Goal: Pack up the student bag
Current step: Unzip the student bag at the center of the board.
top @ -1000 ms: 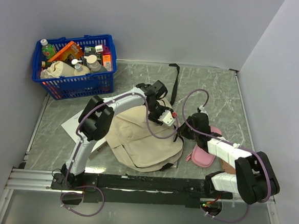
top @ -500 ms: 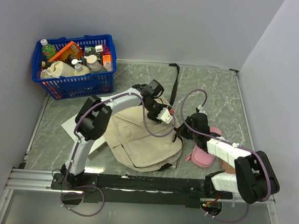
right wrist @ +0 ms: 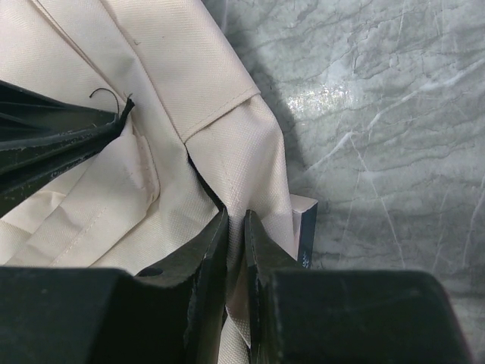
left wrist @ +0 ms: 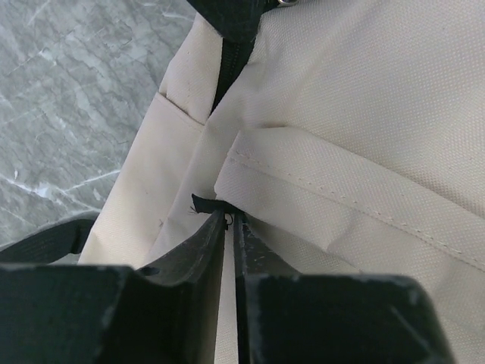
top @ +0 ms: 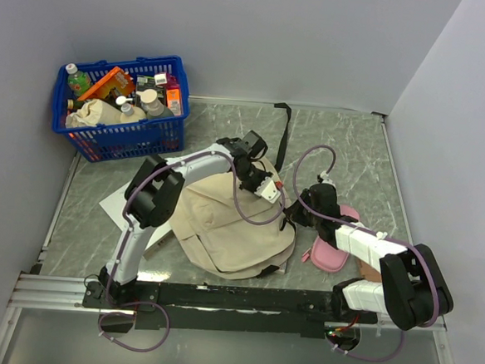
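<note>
Cream cloth fills much of both wrist views. The student bag (top: 235, 231) lies flat on the grey marbled table (top: 353, 148), near the middle and a little toward the near edge, with both arms bent over its far right corner. One black strap (top: 284, 135) trails away from it toward the back wall.

The left gripper (left wrist: 229, 220) is pressed onto the top of the bag at a stitched fold. Its jaws are drawn almost together, with only a thin slit between them, pinching a small black tab (left wrist: 201, 203) on the seam. The dark line of the zip (left wrist: 227, 68) runs just beyond.

The right gripper (right wrist: 236, 216) comes in from the right side – its jaws are clamped on a thin pleat of the bag's side fabric, which passes up between them. To its left the bag's dark inside (right wrist: 53, 140) shows as a narrow opening. Just right of the jaws the white-and-dark corner of a flat object (right wrist: 303, 227) pokes out from under the cloth.

A pink pouch (top: 331, 253) lies on the table just right of the bag, partly under the right arm. A blue basket (top: 117, 132) full of bottles and packets stands at the far left corner, well apart. A flat white object sticks out from beneath the bag's left side.
</note>
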Robot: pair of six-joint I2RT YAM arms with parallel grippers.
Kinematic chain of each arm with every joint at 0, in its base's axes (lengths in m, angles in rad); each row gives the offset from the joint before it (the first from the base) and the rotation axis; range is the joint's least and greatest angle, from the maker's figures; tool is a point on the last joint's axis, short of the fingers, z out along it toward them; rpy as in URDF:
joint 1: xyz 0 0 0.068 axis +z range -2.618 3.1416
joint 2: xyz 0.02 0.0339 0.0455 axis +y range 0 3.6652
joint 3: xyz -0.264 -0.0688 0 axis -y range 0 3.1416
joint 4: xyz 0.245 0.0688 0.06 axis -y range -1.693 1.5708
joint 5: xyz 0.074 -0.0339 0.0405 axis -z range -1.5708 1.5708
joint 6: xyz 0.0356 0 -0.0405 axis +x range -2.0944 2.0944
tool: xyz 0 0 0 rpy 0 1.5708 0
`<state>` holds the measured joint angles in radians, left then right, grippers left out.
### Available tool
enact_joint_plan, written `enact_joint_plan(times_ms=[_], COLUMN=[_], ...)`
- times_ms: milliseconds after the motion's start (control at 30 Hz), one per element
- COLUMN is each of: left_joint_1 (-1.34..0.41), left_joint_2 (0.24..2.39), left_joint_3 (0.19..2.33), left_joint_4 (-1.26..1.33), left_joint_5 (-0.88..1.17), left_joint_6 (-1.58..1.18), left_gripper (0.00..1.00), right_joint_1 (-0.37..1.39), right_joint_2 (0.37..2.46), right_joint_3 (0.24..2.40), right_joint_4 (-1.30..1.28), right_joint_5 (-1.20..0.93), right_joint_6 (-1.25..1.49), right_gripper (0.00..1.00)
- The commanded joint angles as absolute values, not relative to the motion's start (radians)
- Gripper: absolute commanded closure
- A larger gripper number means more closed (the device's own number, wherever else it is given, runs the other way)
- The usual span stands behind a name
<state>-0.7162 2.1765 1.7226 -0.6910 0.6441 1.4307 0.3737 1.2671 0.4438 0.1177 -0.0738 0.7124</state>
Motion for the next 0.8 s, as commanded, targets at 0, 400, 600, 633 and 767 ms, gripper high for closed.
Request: enact_joint_plan(times_ms=[0, 400, 600, 633, 767], left_joint_1=[-0.742, -0.684, -0.644, -0.641, -0.634], left_joint_2=[2.217, 2.008, 1.911, 1.901, 1.856], left_joint_3=[1.779, 1.611, 1.546, 1.537, 1.474], left_joint_4=[-0.795, -0.649, -0.707, -0.715, -0.723], left_joint_5=[0.652, 0.637, 0.603, 0.603, 0.612], left_joint_6=[1.465, 1.350, 1.318, 1.318, 1.315], left_gripper=[0.88, 0.99, 0.99, 0.99, 0.99], right_joint_1=[0.402, 0.402, 0.400, 0.400, 0.400], right_joint_2=[1.279, 1.269, 1.275, 1.275, 1.270], right_joint_3=[0.426, 0.446, 0.472, 0.477, 0.480], right_joint_4=[0.091, 0.035, 0.009, 0.008, 0.008], right_joint_5=[-0.149, -0.103, -0.078, -0.072, -0.067], right_joint_6=[0.715, 0.716, 0.715, 0.716, 0.721], right_gripper=[0.82, 0.85, 0.87, 0.87, 0.89])
